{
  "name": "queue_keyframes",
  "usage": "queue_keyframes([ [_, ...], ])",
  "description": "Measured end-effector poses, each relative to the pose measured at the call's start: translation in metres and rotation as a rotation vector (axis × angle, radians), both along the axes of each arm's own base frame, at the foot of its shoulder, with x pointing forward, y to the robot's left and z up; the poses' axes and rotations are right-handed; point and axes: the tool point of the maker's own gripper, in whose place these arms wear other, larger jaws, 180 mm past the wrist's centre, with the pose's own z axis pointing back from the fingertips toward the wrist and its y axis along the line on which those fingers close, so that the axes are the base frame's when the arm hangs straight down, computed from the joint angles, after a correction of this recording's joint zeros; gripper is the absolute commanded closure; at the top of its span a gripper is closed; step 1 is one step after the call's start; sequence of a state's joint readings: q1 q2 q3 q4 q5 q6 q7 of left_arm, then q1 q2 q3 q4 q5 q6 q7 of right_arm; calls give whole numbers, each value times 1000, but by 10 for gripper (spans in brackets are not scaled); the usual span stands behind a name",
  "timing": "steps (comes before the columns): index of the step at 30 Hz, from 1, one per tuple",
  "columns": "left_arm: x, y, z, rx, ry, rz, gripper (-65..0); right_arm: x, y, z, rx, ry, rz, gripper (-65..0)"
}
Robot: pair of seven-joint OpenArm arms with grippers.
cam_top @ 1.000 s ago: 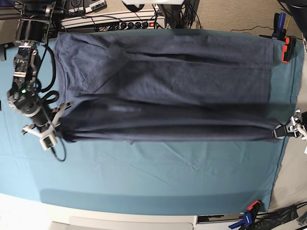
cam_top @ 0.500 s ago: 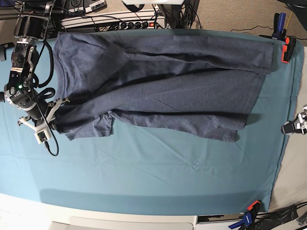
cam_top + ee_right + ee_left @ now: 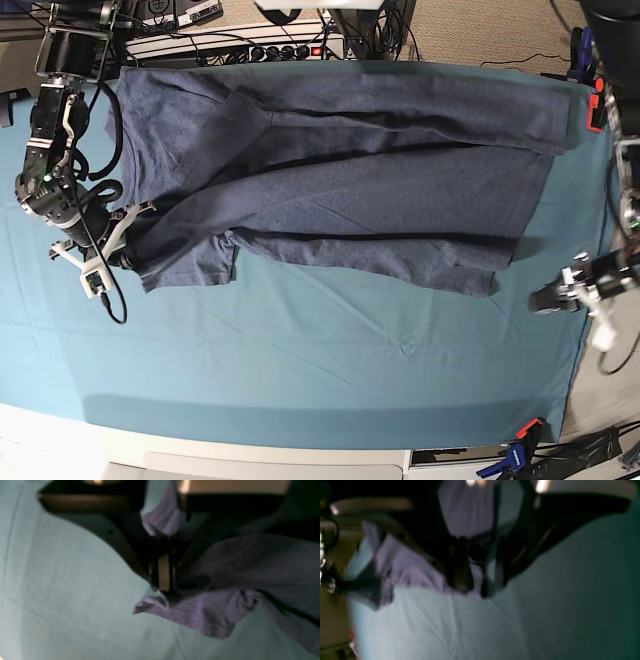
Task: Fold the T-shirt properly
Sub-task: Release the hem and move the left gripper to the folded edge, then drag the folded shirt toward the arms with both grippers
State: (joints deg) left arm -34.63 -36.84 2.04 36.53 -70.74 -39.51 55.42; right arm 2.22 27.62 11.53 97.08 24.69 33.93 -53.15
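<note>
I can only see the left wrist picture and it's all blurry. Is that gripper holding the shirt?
Observer: No. In the base view the left gripper is over the teal cloth, apart from the T-shirt.
Operator: Is the other one holding it?
Observer: Yes. The right wrist view shows the right gripper shut on an edge of the shirt.
Operator: Is it folded neatly?
Observer: Not yet. In the base view it lies in slanting, overlapping layers.
</note>
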Motion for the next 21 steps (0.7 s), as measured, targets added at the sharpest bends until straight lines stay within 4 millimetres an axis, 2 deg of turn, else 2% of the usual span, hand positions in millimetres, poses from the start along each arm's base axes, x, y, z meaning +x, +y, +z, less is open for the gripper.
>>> queue_keyframes([
  [3, 0, -29, -19, 60, 28, -82, -196, 0, 0, 0, -2, 1, 0, 0],
  [6, 1, -46, -35, 121, 55, -115, -196, 0, 0, 0, -3, 1, 5, 0],
  [12, 5, -40, -50, 223, 76, -79, -196, 0, 0, -1, -4, 4, 3, 0],
  [21, 5, -39, -56, 200, 85, -48, -196, -1, 0, -1, -5, 4, 6, 0],
])
